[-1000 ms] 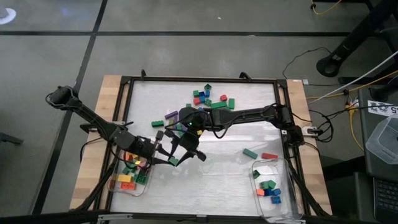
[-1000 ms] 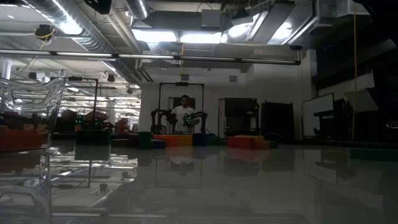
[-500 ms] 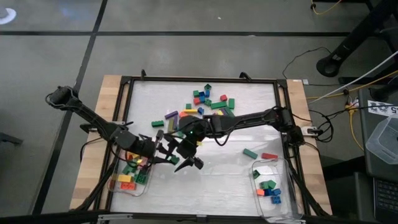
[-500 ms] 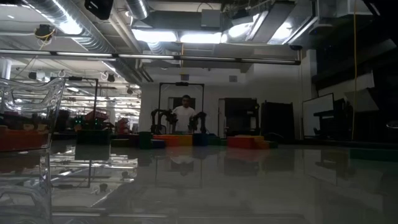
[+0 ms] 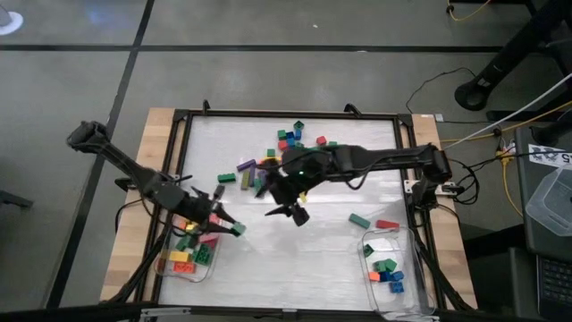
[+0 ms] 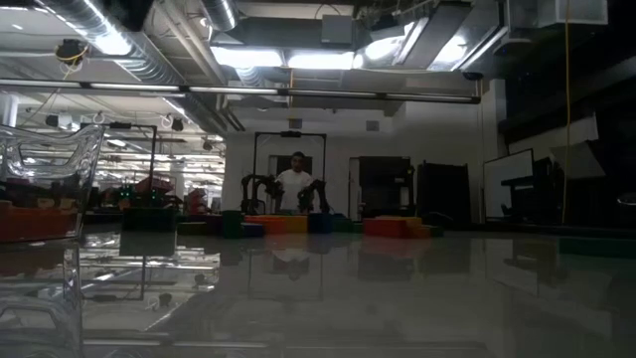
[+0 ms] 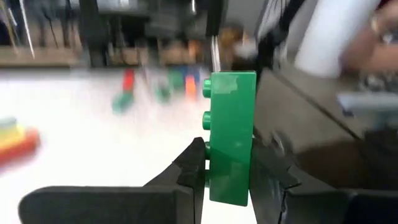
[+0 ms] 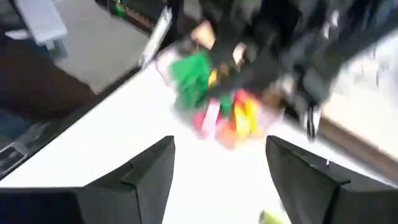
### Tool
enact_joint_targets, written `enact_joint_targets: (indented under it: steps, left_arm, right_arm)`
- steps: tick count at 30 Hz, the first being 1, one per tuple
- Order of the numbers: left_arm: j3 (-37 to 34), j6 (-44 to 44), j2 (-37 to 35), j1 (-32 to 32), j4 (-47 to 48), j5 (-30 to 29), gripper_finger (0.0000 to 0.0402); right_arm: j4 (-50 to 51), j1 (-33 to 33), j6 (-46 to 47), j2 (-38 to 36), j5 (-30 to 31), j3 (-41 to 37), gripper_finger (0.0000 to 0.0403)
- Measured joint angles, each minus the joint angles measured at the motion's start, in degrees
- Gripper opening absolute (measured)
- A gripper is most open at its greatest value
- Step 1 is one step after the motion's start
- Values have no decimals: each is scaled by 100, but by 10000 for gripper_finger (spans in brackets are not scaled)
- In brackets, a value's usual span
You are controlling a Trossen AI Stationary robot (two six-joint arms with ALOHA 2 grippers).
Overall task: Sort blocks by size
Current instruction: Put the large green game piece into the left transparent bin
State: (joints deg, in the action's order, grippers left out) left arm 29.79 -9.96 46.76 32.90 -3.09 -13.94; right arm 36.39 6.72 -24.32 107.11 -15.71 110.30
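Step in hand: left hand (image 7: pixel 227 171) clenched on a long green block (image 7: pixel 231 134), at the counter's (image 5: pixel 295 246) 8 o'clock, just beside the left tub (image 5: pixel 183 259). Right hand (image 5: pixel 288 207) released, empty, mid-counter. Next: carry over tub, release; judged.

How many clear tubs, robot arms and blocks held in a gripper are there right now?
Clear tubs: 2, the left tub and the right tub
Robot arms: 2, the left arm and the right arm
Blocks held in a gripper: 1, the green block in the left gripper; the right gripper is open and empty
Total: 5
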Motion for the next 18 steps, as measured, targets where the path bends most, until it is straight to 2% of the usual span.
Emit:
enact_joint_targets:
  steps: [4,8,11,14,18]
  left_arm:
    - [253,-1211,-780,215,2038,124,75]
    - [303,-2750,-1370,387,3393,574,79]
    - [306,-3932,-1629,502,4134,1021,89]
    - [305,-5045,-1671,605,4754,1146,100]
    - [305,-5512,-1521,650,5264,1144,121]
  right_arm:
    - [1124,5,694,-241,305,-2,241]
    - [2288,5,1413,-299,369,-2,239]
    - [3103,5,2073,-288,367,-40,238]
    - [3597,5,2606,-281,389,-219,238]
    - [3987,7,2848,-273,468,-321,238]
